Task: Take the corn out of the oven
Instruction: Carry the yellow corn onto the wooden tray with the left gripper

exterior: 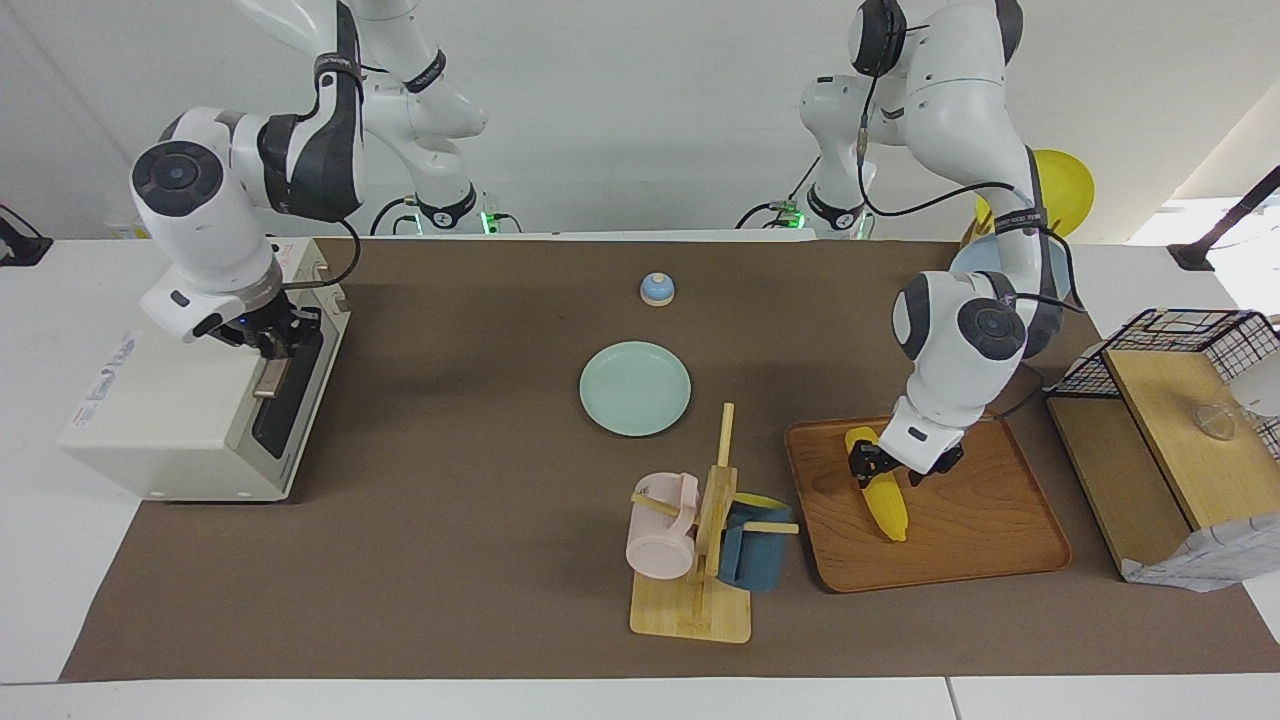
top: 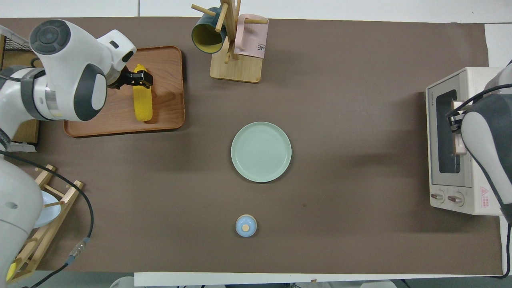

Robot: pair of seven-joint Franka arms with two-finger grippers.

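The corn lies on a wooden tray at the left arm's end of the table, outside the oven. It also shows in the overhead view on the tray. My left gripper is down at the corn's thick end, with its fingers open. The cream-white oven stands at the right arm's end with its dark glass door shut. My right gripper is at the beige bar handle, partly open.
A pale green plate lies mid-table. A small blue knob-topped lid sits nearer to the robots. A wooden mug rack with a pink and a blue mug stands beside the tray. A black wire basket shelf stands at the left arm's end.
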